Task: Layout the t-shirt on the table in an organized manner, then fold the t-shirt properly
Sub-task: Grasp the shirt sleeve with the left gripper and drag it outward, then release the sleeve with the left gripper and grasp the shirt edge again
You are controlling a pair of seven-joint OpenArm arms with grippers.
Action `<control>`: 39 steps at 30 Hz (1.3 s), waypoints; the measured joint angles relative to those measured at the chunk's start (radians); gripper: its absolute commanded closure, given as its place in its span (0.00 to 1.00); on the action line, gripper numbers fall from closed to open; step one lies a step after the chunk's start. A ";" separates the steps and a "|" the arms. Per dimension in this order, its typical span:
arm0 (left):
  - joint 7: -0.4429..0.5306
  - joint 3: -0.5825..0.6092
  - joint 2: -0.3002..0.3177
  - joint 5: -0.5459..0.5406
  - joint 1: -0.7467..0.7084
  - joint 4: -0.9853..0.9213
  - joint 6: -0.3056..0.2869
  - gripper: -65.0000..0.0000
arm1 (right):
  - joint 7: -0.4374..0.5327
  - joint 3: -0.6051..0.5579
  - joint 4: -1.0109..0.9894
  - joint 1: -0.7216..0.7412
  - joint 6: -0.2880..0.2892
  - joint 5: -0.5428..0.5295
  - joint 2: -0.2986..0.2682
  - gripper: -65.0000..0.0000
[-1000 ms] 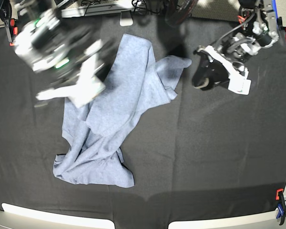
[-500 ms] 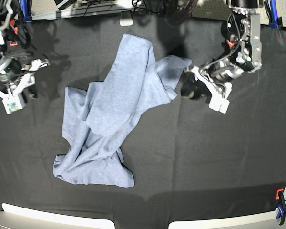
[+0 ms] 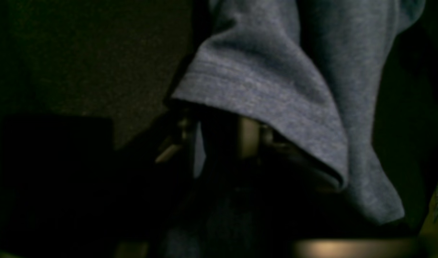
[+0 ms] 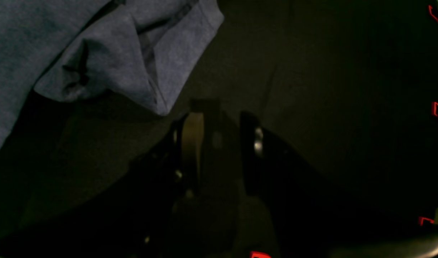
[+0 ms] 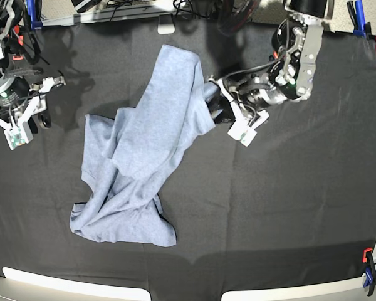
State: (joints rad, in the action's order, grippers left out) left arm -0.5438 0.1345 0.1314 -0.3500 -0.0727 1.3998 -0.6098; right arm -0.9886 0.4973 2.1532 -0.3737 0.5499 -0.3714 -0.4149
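The t-shirt (image 5: 140, 164) is lying crumpled across the bench (image 5: 288, 200). Overhead, the left fingers (image 5: 220, 106) are reaching its sleeve; their wrist view shows fabric (image 3: 276, 89) draping them, grip unclear. The right fingers (image 4: 219, 139) are hovering spread, beside a hem (image 4: 161, 68).

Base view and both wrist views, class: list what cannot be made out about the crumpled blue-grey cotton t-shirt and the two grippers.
- Left gripper: in the left wrist view the blue-grey cotton t-shirt drapes over the fingertips, and darkness hides whether they pinch cloth.
- T-shirt's printing and tag: none visible in the base view; folds may cover them.
- Right gripper: dim in the right wrist view, small in the base view; its fingers stand apart above the black cloth-covered table.
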 measured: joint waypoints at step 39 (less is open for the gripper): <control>-0.147 -0.299 0.256 -0.180 0.141 -0.002 0.237 0.59 | 0.019 0.000 0.000 0.000 0.000 -0.127 0.005 0.74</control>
State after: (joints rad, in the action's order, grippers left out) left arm -0.6907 -0.1646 0.3878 -0.5297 0.0681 1.3983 -0.3729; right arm -0.9695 0.4973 2.1532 -0.3737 0.5499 -0.4984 -0.4099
